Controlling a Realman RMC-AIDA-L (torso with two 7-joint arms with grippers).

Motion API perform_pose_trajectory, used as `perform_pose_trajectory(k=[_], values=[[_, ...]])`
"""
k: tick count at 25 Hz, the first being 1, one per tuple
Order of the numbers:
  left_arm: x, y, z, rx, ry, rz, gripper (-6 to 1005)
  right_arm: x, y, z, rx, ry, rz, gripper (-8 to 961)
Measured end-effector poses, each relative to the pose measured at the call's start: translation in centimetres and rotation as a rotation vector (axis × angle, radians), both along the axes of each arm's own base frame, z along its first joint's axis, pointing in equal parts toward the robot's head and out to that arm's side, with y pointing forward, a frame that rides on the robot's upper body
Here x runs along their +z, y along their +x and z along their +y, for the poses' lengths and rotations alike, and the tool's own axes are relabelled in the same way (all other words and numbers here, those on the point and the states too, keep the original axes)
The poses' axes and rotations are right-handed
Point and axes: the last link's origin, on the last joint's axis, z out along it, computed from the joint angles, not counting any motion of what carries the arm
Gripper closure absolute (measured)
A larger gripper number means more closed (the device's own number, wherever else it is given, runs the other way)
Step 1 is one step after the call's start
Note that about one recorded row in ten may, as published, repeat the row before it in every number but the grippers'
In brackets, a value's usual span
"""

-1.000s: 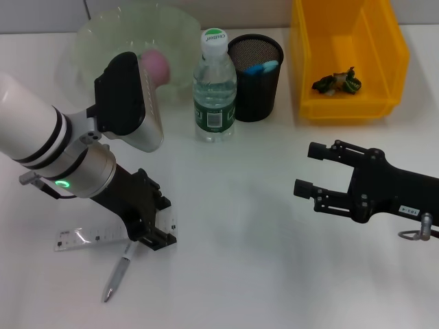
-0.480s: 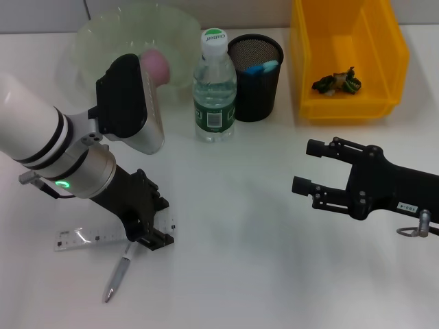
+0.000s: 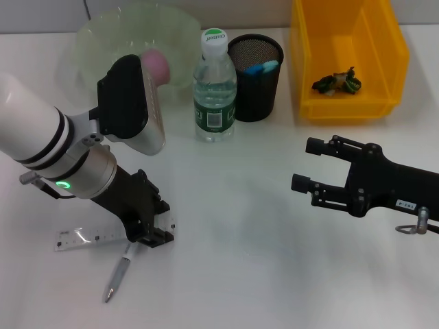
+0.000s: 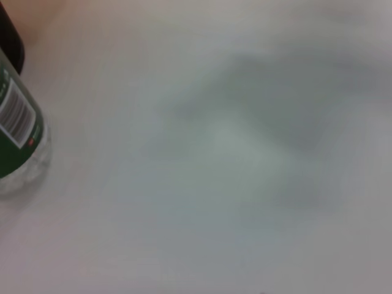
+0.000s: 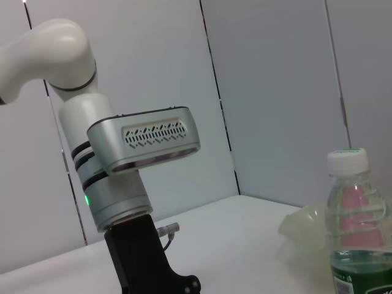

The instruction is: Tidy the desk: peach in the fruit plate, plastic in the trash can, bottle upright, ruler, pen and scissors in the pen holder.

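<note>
The plain white worktop point(image 3: 233, 226) carried one of each thing: one pale green translucent wavy-rimmed fruit plate point(image 3: 103, 34) with one pink round toy peach point(image 3: 156, 65) in it, one clear plastic water bottle point(image 3: 215, 89) with a dark green label and white cap standing upright, one black metal mesh pen holder point(image 3: 254, 77) just beside the bottle, and one bright yellow rectangular trash can point(image 3: 346, 58) with a crumpled dark and green piece of plastic point(image 3: 336, 82) lying on its floor. Light blue plastic, seemingly the scissors point(image 3: 261, 67), showed inside the pen holder. One flat clear ruler point(image 3: 86, 238) with black marks and one slim silver-grey pen point(image 3: 118, 273) lay flat at the near left, the pen just below the ruler.

The head view alone showed the ruler, the pen and the whole of the trash can and pen holder. The left wrist view gave blurred worktop, the bottle's lower part and the pen holder's edge. The right wrist view showed the left arm, the bottle and part of the plate.

The left gripper point(image 3: 156, 235) was down at the ruler's right end, seemingly touching it; it was not clenched. The right gripper point(image 3: 306, 164) hovered over bare worktop on the right, fingers spread wide, holding nothing.
</note>
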Motion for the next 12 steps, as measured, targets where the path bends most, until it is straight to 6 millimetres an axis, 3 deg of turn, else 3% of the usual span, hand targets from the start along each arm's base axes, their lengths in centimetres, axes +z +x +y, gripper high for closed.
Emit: perform_pose_trajectory(k=[12], values=[[0.00, 0.09, 0.00, -0.007, -0.003, 0.000, 541, 0.00, 0.01, 0.11, -0.005, 0.001, -0.002, 184]])
